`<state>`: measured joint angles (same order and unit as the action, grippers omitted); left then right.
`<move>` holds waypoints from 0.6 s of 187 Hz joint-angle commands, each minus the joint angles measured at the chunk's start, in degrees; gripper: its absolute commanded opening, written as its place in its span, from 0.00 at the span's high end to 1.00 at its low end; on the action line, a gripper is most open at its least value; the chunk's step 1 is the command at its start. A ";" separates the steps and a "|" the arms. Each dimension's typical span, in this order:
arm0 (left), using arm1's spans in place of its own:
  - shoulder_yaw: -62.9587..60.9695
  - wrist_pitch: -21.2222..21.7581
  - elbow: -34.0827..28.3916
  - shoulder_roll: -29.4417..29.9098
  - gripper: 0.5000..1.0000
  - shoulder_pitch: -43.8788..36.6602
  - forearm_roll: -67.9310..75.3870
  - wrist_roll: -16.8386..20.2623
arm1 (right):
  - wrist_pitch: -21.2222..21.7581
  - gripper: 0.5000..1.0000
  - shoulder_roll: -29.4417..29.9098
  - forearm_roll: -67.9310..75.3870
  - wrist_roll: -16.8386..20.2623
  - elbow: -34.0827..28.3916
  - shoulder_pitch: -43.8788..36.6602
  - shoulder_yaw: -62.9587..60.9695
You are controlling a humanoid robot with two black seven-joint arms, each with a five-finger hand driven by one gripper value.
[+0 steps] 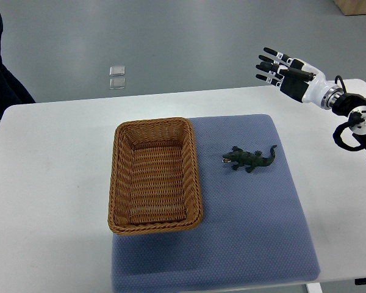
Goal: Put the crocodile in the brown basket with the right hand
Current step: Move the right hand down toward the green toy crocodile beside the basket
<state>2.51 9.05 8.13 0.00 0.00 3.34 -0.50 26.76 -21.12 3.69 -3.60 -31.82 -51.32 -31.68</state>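
Nothing of the task is done yet, as far as the view shows. The crocodile (249, 159) lies flat on the blue mat (256, 232), just right of the brown basket (115, 183) and apart from it, its snout pointing left toward the basket and its tail curling to the right. The basket sits on the left part of the mat and has nothing in it. The right hand (290, 76) hovers at the far right, over the table's (49, 183) far edge and well apart from the crocodile, with its fingers spread wide and holding nothing. The left arm is out of view. What is left is the whole job: reaching down to the crocodile, grasping it, carrying it left over the rim and letting go inside.
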 commanded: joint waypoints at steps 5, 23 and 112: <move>0.04 0.61 -0.22 0.00 0.00 0.00 0.00 -0.03 | -0.04 0.14 0.03 0.00 0.00 0.09 0.00 0.04; 0.04 0.70 -0.22 0.00 0.00 0.00 0.00 0.06 | 0.40 0.14 -0.15 -0.18 0.00 -0.09 -0.09 0.13; 0.04 0.00 -0.13 0.00 0.00 0.09 0.00 0.06 | 0.49 0.14 -2.26 -35.60 -7.29 -8.18 -1.32 0.57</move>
<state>2.60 9.05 8.16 0.00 0.09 3.34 -0.44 27.25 -21.86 -21.44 -8.47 -36.40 -52.79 -31.46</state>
